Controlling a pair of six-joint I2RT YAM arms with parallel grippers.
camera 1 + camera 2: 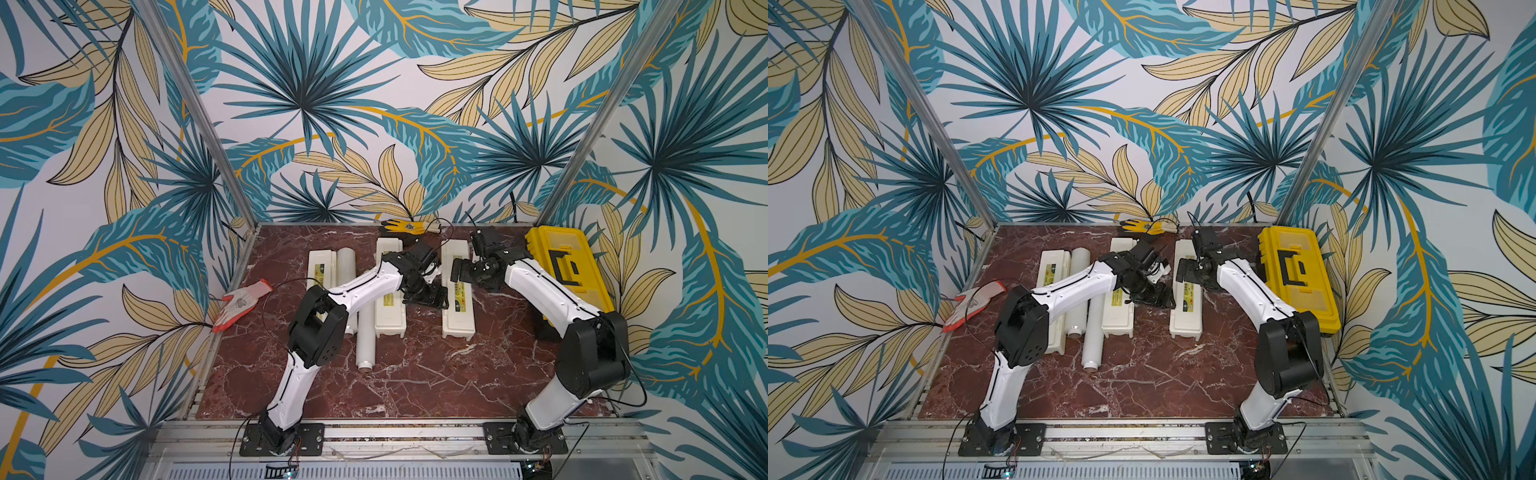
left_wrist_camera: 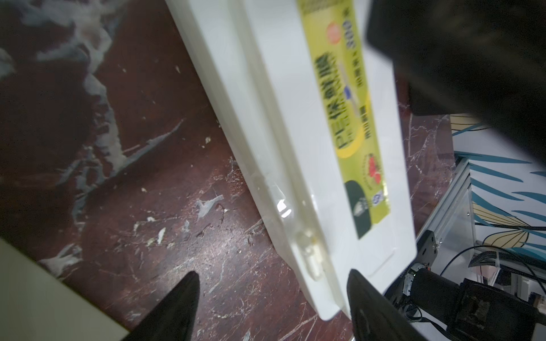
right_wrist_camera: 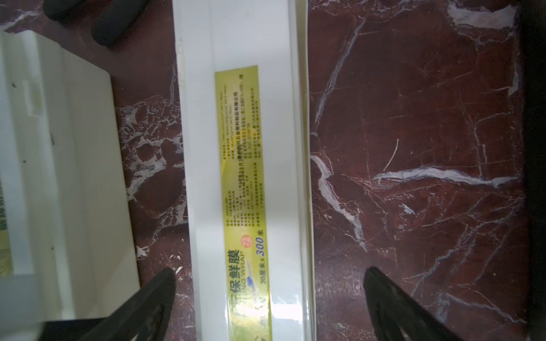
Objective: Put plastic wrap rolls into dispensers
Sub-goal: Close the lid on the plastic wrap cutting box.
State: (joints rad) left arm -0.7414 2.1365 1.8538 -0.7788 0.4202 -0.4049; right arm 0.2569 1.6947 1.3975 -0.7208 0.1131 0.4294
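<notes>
nearest, one plastic wrap roll (image 1: pixel 365 336) lies loose on the table (image 1: pixel 415 382) beside the middle dispenser (image 1: pixel 390 320). left gripper (image 2: pixel 271 280) jaws apart, empty. right gripper (image 3: pixel 270 271) spread wide astride the right dispenser (image 3: pixel 245 147), lid shut, not touching.

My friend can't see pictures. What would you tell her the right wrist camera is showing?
A long, closed cream-white dispenser with a yellow label lies between the jaws of the wide-open right gripper, which is not gripping it. It rests on a dark red marble table, with a second dispenser lying beside it.
</notes>
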